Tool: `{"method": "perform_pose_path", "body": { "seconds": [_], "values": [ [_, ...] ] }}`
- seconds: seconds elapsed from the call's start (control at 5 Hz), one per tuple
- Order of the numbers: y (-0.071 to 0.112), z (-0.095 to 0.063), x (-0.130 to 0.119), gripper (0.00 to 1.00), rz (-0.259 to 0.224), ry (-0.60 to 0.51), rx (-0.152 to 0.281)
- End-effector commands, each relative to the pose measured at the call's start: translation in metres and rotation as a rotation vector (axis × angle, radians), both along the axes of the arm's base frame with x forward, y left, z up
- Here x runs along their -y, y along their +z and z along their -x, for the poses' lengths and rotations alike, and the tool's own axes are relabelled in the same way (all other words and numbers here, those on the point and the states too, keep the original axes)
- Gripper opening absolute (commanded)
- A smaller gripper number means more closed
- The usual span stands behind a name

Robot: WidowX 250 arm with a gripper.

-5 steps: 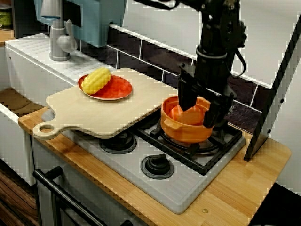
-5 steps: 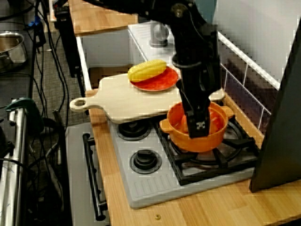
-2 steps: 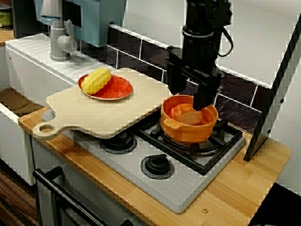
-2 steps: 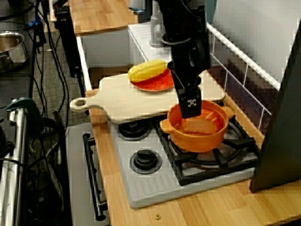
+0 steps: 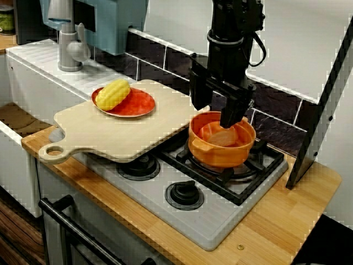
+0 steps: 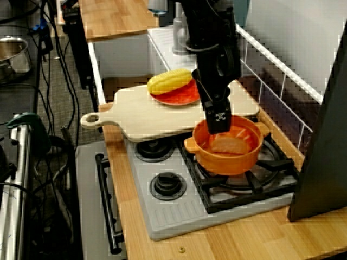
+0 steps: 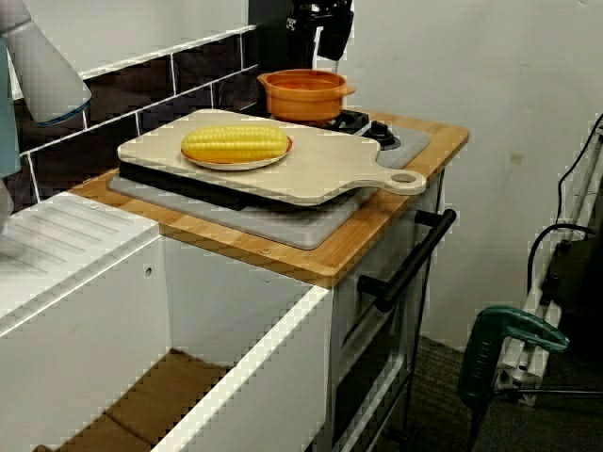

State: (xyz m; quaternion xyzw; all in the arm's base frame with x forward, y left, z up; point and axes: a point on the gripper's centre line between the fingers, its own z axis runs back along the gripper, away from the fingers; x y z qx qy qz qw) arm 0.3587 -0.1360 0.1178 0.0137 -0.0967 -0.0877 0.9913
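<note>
My black gripper [image 5: 215, 107] hangs open and empty just above the back-left rim of an orange pot [image 5: 220, 152] on the stove's rear burner. A pale orange piece [image 5: 223, 137] lies flat inside the pot; in the view from the stove's end this piece [image 6: 230, 143] shows just right of the gripper [image 6: 217, 120]. In the low view from the sink side the pot [image 7: 303, 94] sits under the gripper [image 7: 325, 33]. To the left, a yellow corn cob [image 5: 113, 94] rests on a red plate [image 5: 140, 105] on a wooden cutting board [image 5: 110, 132].
The board overhangs the grey stove top [image 5: 204, 221] and its front-left burner. A grey faucet [image 5: 69, 47] and white sink stand at the far left. A dark tiled wall [image 5: 165, 61] runs behind. A black slanted panel [image 5: 320, 110] leans at the right.
The gripper has risen out of the pot and shifted slightly left and back, fingers still apart. The pale orange piece stays in the pot.
</note>
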Motion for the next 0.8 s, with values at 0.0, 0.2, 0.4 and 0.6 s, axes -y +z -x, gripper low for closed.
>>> {"method": "perform_pose_path", "body": {
  "seconds": [0.0,0.2,0.4,0.6],
  "values": [
    [0.014,0.004,0.000,1.00,-0.003,-0.003,0.065],
    [0.008,0.002,-0.001,1.00,-0.014,-0.002,0.064],
    [0.003,0.001,-0.001,1.00,-0.025,-0.002,0.061],
    [-0.002,0.000,-0.002,1.00,-0.032,0.001,0.057]
  ]
}}
